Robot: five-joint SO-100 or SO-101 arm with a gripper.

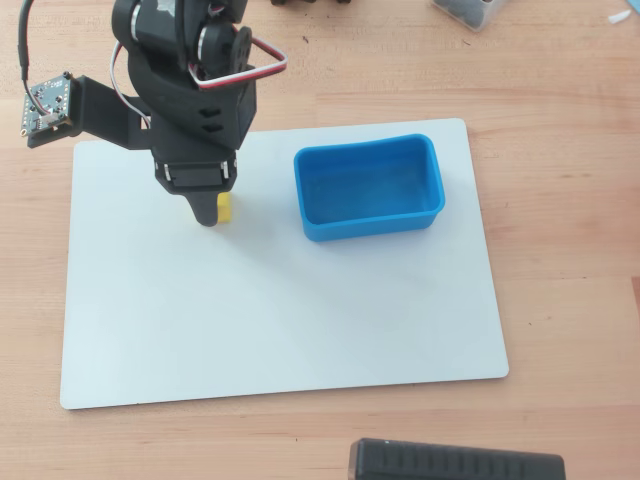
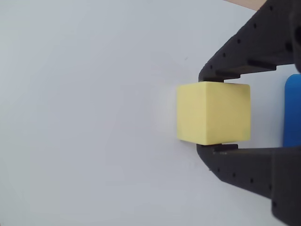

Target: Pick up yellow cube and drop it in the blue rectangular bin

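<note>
The yellow cube (image 2: pixel 212 113) sits between my gripper's (image 2: pixel 201 113) two black fingers, which press on its upper and lower faces in the wrist view. In the overhead view only a yellow sliver of the cube (image 1: pixel 226 207) shows beside the gripper (image 1: pixel 218 210), over the left part of the white board (image 1: pixel 280 310). I cannot tell whether the cube is lifted off the board. The blue rectangular bin (image 1: pixel 370 228) stands empty on the board to the right of the gripper. Its edge shows at the right side of the wrist view (image 2: pixel 292 110).
The white board lies on a wooden table (image 1: pixel 560 200). A black object (image 1: pixel 455 465) lies at the bottom edge of the overhead view. A container (image 1: pixel 465 10) stands at the top right. A small circuit board (image 1: pixel 48 102) juts out left of the arm.
</note>
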